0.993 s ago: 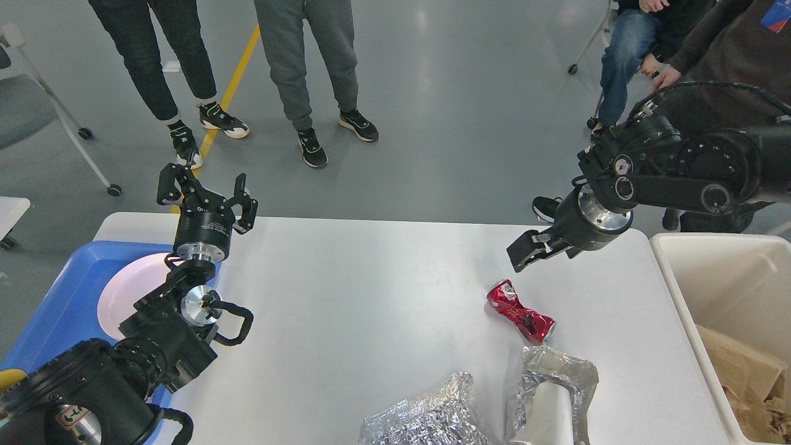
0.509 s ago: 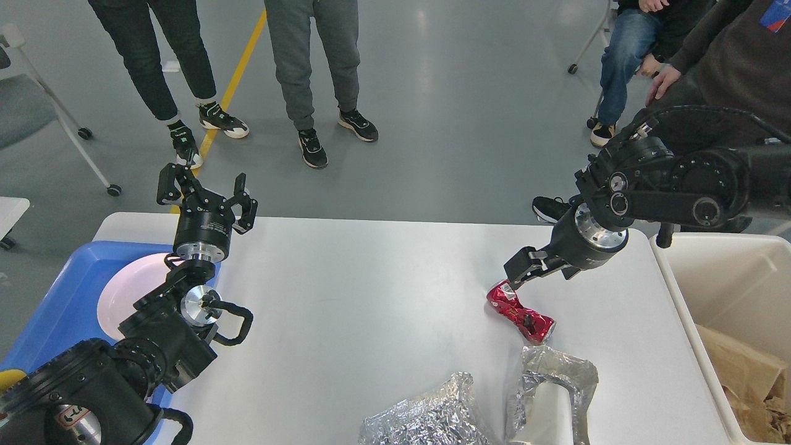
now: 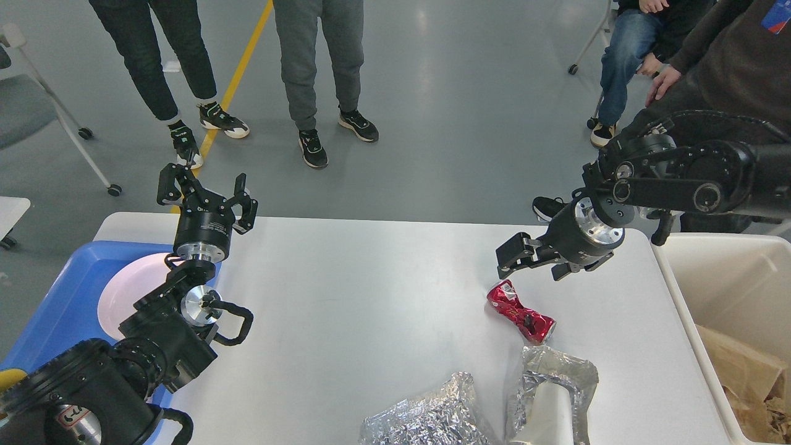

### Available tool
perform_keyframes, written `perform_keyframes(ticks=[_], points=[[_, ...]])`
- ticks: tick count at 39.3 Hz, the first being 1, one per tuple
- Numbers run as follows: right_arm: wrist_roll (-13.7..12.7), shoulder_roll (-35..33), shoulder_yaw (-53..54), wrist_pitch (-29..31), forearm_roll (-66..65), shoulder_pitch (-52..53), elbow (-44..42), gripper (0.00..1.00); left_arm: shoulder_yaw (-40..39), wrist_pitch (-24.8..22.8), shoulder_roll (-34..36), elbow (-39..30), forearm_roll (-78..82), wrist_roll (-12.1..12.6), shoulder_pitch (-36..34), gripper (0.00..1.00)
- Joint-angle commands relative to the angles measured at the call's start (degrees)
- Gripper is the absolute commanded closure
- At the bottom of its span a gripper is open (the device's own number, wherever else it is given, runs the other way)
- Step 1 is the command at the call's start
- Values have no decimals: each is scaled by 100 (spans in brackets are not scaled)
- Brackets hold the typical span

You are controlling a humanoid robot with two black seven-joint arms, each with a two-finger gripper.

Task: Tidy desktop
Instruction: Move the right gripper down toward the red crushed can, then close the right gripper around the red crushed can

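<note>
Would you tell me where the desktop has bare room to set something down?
The desktop is bare in its middle, between the left gripper and the crushed red can. The near right is crowded: can and two foil wrappers.

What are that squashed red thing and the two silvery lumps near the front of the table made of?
The red can looks like thin painted metal: glossy, dented and pinched at the waist. The left silvery lump and the right one look like aluminium foil, with crinkled, mirror-bright folds. The right one wraps something white, material unclear.
</note>
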Motion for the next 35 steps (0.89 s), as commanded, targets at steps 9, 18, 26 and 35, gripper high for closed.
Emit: perform_keyframes(ticks=[9, 18, 26, 35], points=[[-7, 316, 5, -1065, -1541, -585, 19, 0, 0, 0, -3, 0, 7, 2, 0, 3], [-25, 526, 40, -1206, -1657, -839, -7, 0, 0, 0, -3, 0, -2, 1, 0, 3], [-34, 544, 181, -1232, -1061, -1147, -130, 0, 0, 0, -3, 0, -2, 2, 0, 3], [-25, 632, 287, -1416, -1015, -1534, -543, 0, 0, 0, -3, 0, 7, 2, 0, 3]])
